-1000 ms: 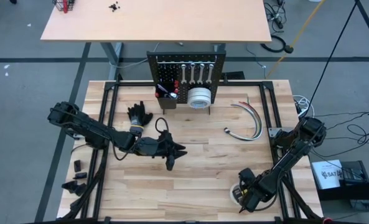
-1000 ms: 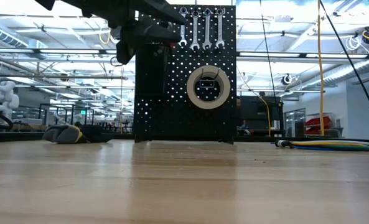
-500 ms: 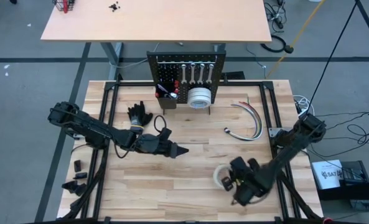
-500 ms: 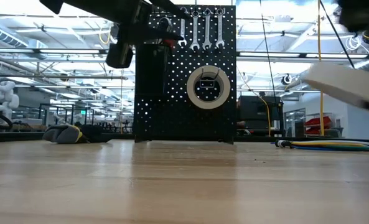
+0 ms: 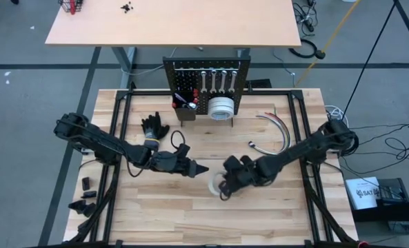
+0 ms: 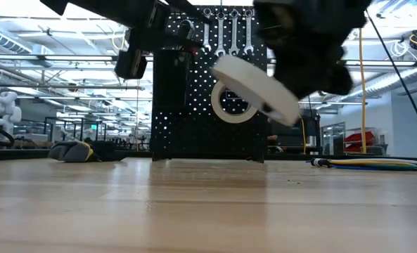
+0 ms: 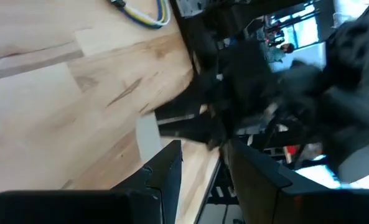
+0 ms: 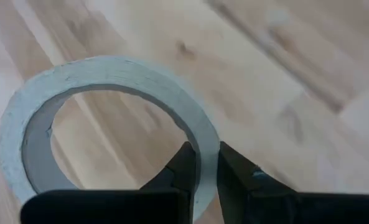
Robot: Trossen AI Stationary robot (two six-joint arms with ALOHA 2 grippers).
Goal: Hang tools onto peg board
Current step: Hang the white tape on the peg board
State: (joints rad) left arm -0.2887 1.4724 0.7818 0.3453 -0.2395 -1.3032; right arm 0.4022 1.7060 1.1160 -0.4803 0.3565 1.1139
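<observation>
Pale butcher-block planks fill my overhead view, and the peg board (image 5: 206, 86) stands upright at twelve o'clock on the table edge. On it I count a row of silver wrenches (image 5: 214, 78) already hanging, a stack of white tape rolls (image 5: 220, 108) on a hook below them, and red-handled screwdrivers (image 5: 178, 100) by the black bin (image 5: 188, 110) at the board's nine o'clock side.

My right gripper (image 5: 230, 180) is near the table's centre, its jaws clamped across the wall of another white tape roll (image 5: 217, 183); the right wrist view shows one finger inside the ring and one outside, the roll lifted off the wood. From table height that roll hangs tilted in front of the board.

My left gripper (image 5: 194, 167) hovers just at nine o'clock of the roll, jaws apart with nothing between them.

I judge most of the hanging done: this roll has yet to travel toward twelve o'clock and go onto the hook with the others. Black gloves (image 5: 153, 127) and loose cables (image 5: 276, 134) lie apart and aren't my concern.
</observation>
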